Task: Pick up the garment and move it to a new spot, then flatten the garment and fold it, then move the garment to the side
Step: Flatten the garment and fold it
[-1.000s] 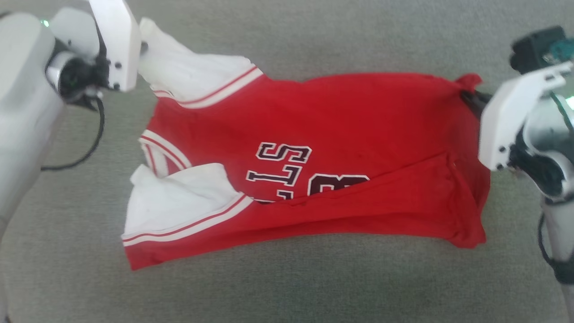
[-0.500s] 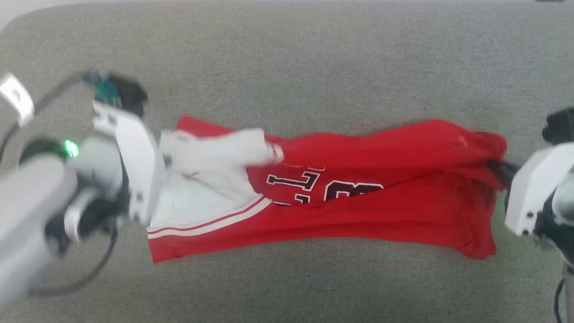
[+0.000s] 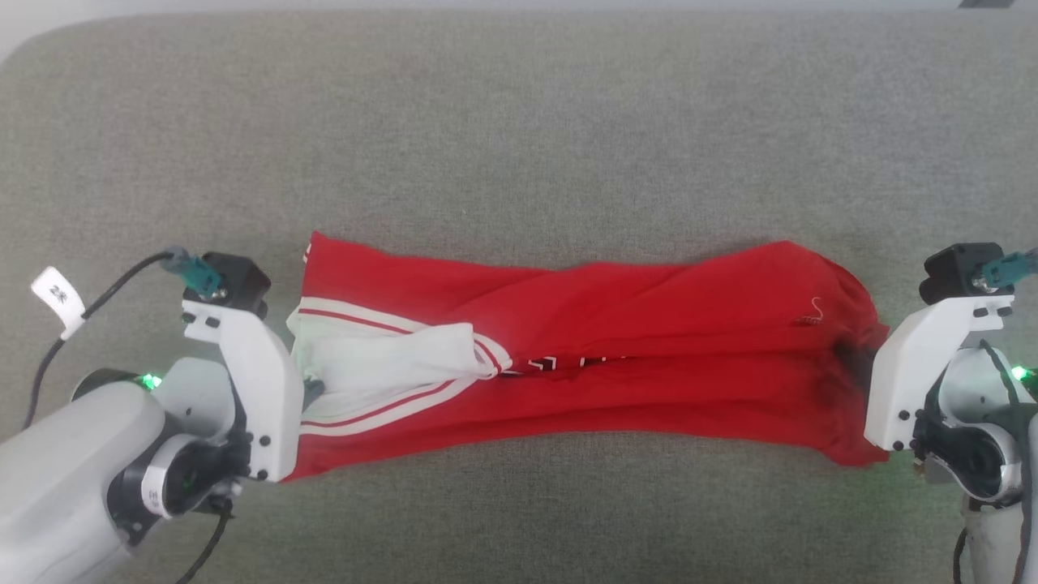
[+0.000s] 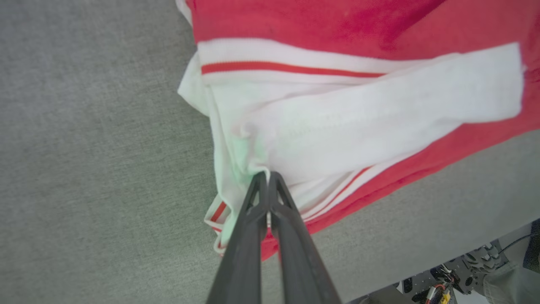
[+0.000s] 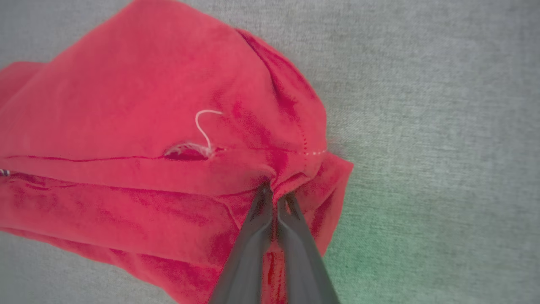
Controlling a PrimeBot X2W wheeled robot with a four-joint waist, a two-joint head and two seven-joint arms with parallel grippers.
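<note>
The left gripper [image 4: 267, 176] has its two long dark fingers pressed together on the white sleeve cloth at one end of the red jersey shirt with white short sleeves [image 3: 649, 381], pinching a bunched fold just beside the red-and-white striped trim [image 4: 287, 67]. In the left wrist view the sleeve [image 4: 358, 122] runs away from the fingertips as a flattened white band lying across the red body. The right gripper [image 5: 274, 191] is likewise clamped, its fingers closed on a gathered red corner at the opposite end of the shirt, where the fabric puckers into folds around the tips. Just beyond that grip a short loose white thread [image 5: 203, 126] curls up from a small gap in a seam [image 5: 185, 151]. Between the two grippers the shirt lies stretched lengthwise across the middle of the grey woven upholstered surface [image 3: 519, 146], doubled over along its length so that a long crease runs from end to end. Only a thin sliver of the black, white-outlined lettering [image 3: 559, 362] shows at that crease, too little to read. In the head view the white-cased left wrist [image 3: 251, 381] sits at the sleeve end and the right wrist [image 3: 908, 381] at the hem end, each with a small green light glowing on the arm behind it. A dark cable with a white tag [image 3: 58, 302] loops off the left arm.
</note>
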